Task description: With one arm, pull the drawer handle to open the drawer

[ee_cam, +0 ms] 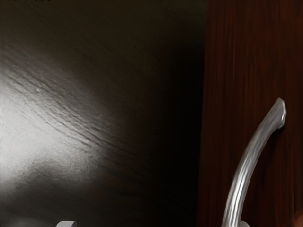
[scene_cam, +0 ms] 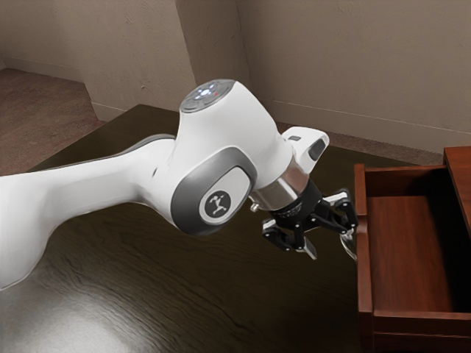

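The curved, brushed silver metal drawer handle (ee_cam: pixel 251 156) is sitting on the outer face of the reddish-brown wooden drawer (scene_cam: pixel 362 243), arching away from the vertically grained front panel (ee_cam: pixel 251 56). There is one handle and one drawer.

The drawer is standing pulled out, its open top facing up. Its inside is showing a smooth wooden floor boxed in by four straight walls. At the drawer's far end, part of the matching reddish-brown cabinet body (scene_cam: pixel 460 169) is rising above it.

The black two-finger gripper (scene_cam: pixel 327 237) is hanging just beside the drawer's front, at the handle. Its two fingers (scene_cam: pixel 310 248) are standing spread apart, one close against the drawer front and the other further out from it. The handle is lying between them, nearer the drawer-side finger. Whether that finger is touching the bar cannot be told, and the pair is not pinching it.

The one white robot arm with grey joint covers (scene_cam: pixel 213 176) is reaching toward the drawer from its front side.

The dark brown wooden table (scene_cam: pixel 184 294) is carrying the drawer, its fine grain glossy under a pale sheen (ee_cam: pixel 71 118). Beyond the drawer, beige walls (scene_cam: pixel 353 51) are meeting a brown floor.
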Controlling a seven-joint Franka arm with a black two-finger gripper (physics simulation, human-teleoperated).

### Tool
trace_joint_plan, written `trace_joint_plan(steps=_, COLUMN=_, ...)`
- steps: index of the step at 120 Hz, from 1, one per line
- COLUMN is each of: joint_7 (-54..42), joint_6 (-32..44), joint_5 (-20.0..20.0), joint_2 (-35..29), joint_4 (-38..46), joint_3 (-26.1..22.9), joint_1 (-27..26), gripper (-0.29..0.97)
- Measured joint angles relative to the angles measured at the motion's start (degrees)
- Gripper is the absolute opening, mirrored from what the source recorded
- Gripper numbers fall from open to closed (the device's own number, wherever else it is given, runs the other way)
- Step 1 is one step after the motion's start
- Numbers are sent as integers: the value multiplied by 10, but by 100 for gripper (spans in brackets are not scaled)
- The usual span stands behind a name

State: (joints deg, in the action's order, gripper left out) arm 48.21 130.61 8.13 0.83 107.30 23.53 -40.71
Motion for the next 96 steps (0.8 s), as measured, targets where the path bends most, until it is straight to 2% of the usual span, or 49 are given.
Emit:
trace_joint_plan(steps=49, joint_7=7, joint_6=1, joint_5=-24, joint_2=-37, joint_4=41, joint_3=1, joint_1=14, gripper=37)
trace_joint_plan(steps=96, joint_7=10, joint_6=1, joint_5=-27, joint_2=-45, joint_4=49, joint_3=0, joint_1=21, gripper=38)
